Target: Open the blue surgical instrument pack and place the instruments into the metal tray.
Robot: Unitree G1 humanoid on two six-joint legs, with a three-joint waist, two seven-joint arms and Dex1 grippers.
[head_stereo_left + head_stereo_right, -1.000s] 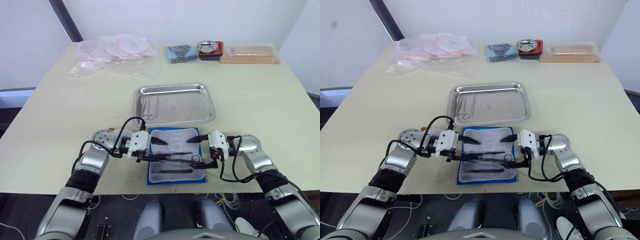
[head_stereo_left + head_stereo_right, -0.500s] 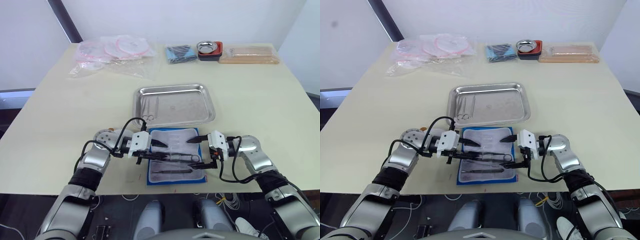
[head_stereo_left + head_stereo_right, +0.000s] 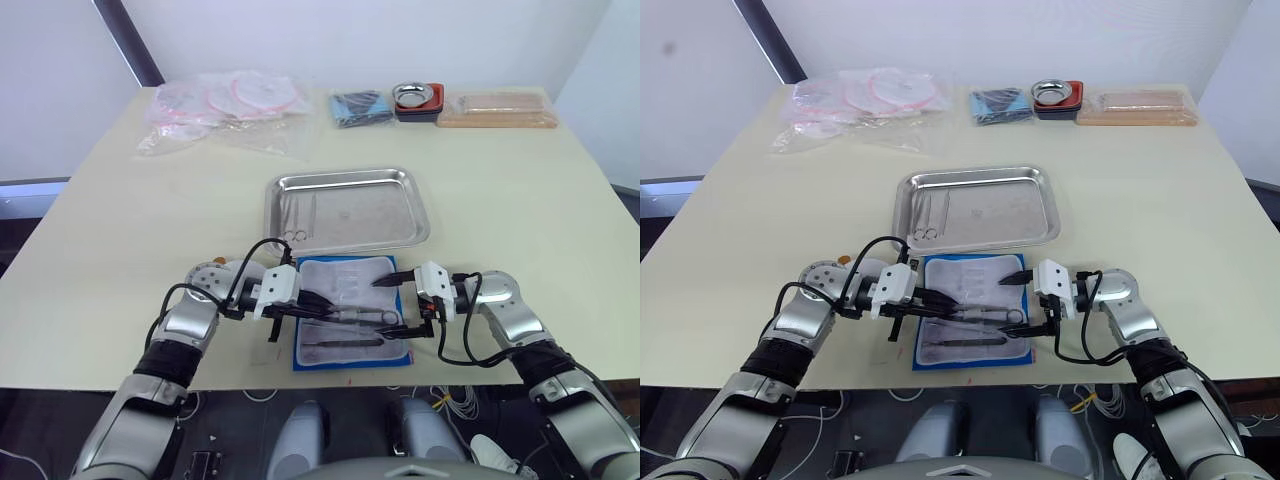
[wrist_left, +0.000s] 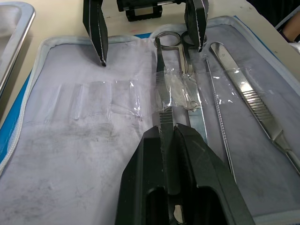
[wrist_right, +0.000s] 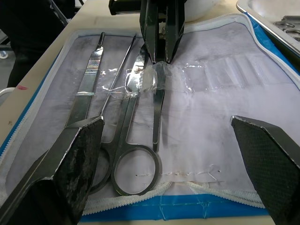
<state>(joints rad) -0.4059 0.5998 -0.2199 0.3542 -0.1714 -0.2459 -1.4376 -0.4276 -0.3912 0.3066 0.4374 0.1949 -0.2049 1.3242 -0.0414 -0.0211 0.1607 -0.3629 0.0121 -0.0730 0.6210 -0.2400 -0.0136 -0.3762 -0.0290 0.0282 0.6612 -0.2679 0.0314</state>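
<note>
The blue surgical instrument pack (image 3: 355,312) lies open at the bench's 6 o'clock edge. The left pincer (image 4: 169,136), closed on the tweezers, lines up with their long axis; the shiny steel tray (image 3: 347,208) waits at 12 o'clock. The right pincer (image 5: 178,140) gapes wide.

Along the desk's (image 3: 120,220) far edge: clear plastic bags (image 3: 225,110), a small blue packet (image 3: 361,107), a steel bowl (image 3: 419,97), a wooden block (image 3: 498,110).
</note>
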